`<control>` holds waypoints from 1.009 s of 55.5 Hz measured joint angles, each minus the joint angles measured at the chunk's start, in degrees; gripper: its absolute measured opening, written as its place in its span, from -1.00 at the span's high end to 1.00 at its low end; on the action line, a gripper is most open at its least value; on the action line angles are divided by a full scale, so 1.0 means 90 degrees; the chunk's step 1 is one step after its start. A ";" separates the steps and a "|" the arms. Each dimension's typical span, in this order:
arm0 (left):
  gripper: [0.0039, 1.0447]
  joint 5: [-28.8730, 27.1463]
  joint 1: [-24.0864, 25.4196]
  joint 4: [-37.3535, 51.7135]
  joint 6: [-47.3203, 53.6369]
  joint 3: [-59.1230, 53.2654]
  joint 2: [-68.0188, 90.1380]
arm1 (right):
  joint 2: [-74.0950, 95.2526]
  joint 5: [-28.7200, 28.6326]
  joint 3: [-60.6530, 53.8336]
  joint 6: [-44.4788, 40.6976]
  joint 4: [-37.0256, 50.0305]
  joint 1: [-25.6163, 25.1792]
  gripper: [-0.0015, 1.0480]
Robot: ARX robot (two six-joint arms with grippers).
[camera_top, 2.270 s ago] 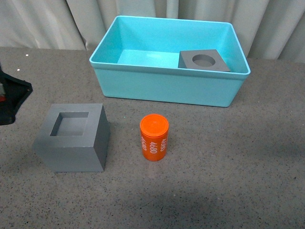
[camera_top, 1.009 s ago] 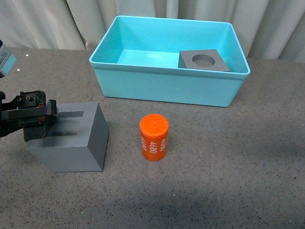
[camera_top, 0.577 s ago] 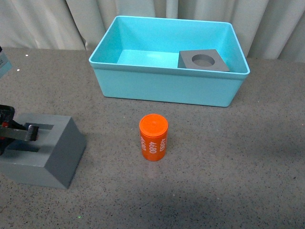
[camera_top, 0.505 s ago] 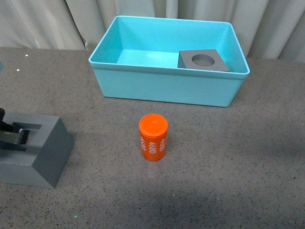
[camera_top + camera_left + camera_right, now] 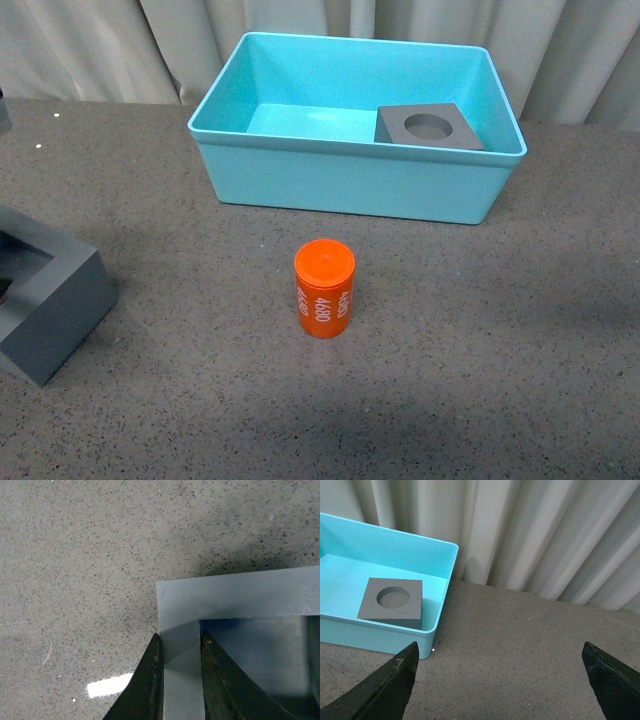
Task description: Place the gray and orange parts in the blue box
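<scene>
The gray cube with the square recess (image 5: pixel 45 300) is at the far left edge of the front view, tilted and partly cut off. In the left wrist view my left gripper (image 5: pixel 181 645) is shut on one wall of this cube (image 5: pixel 240 600), one finger outside and one in the recess. The orange cylinder (image 5: pixel 324 288) printed "4680" stands upright in front of the blue box (image 5: pixel 350 180). The gray cube with the round recess (image 5: pixel 430 127) lies inside the box at its right end; it also shows in the right wrist view (image 5: pixel 391 602). My right gripper (image 5: pixel 500 680) is open over bare table.
Pale curtains (image 5: pixel 100 50) hang behind the table. The blue box's corner (image 5: pixel 437 630) lies beside the right gripper in the right wrist view. The speckled gray tabletop (image 5: pixel 480 330) spreads right of the cylinder.
My left gripper shifted the square-recess cube leftward and tilted it, now half out of the front view, and has just closed on its wall. The cylinder and box stayed put.
</scene>
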 joint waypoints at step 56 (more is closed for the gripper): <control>0.72 0.0629 -0.1671 0.0549 -0.3577 0.4199 0.1953 | 0.0002 -0.0002 0.0000 -0.0005 0.0000 0.0005 -0.81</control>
